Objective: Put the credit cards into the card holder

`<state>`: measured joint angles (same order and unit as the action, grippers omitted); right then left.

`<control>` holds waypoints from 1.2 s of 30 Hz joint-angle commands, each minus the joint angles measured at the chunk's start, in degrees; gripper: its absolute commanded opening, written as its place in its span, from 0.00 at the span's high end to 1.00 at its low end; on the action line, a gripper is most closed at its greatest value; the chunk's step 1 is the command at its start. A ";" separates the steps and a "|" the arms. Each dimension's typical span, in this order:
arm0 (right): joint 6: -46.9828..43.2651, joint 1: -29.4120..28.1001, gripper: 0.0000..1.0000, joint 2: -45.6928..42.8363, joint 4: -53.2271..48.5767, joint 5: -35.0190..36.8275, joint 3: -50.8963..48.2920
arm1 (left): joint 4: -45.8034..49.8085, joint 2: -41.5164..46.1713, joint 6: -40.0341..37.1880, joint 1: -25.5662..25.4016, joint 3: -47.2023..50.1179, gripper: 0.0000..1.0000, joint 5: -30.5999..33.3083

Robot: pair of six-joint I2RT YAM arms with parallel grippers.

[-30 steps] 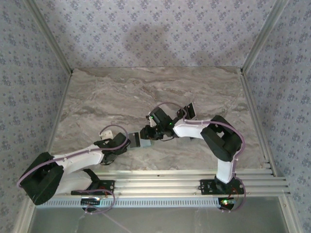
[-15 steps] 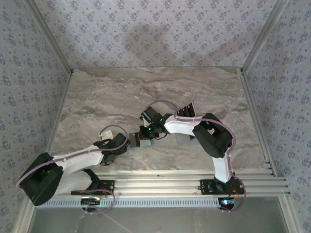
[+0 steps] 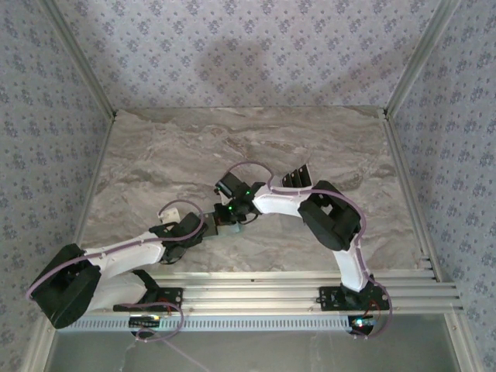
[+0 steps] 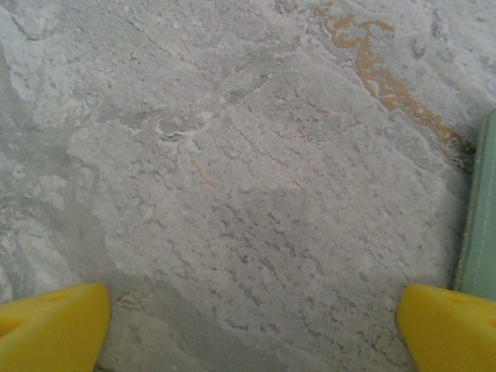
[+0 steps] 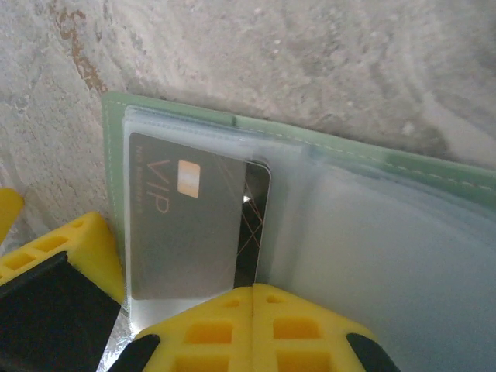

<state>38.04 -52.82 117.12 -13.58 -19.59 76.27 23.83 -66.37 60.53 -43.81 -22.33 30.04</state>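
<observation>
The sage-green card holder (image 5: pixel 167 112) lies open on the marble, its clear sleeves facing up. A dark grey credit card (image 5: pixel 186 232) marked VIP sits in the left sleeve, with a second dark card's edge (image 5: pixel 260 203) showing just behind it. My right gripper (image 5: pixel 254 296) is shut, its joined tips resting at the card's near edge. My left gripper (image 4: pixel 248 329) is open over bare marble, its right fingertip (image 4: pixel 449 325) beside the holder's green edge (image 4: pixel 482 209). In the top view both grippers meet over the holder, left (image 3: pixel 200 230) and right (image 3: pixel 225 216).
More dark cards with pale edges (image 3: pixel 297 177) lie on the marble table (image 3: pixel 155 155) behind the right arm's forearm. Patterned walls close off the table's back and sides, and a ribbed metal rail (image 3: pixel 294 294) runs along the near edge.
The right arm has swung left over the holder and its jaws have closed. The left arm has stayed where it was, open.
</observation>
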 commanded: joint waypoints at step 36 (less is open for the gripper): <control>-1.35 1.34 0.98 0.45 -1.29 -1.24 2.74 | 8.50 13.15 0.77 5.07 0.13 0.01 3.00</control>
<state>37.82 -50.85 116.03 -13.32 -20.34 77.30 31.92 -52.40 61.39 -38.98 -22.35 32.91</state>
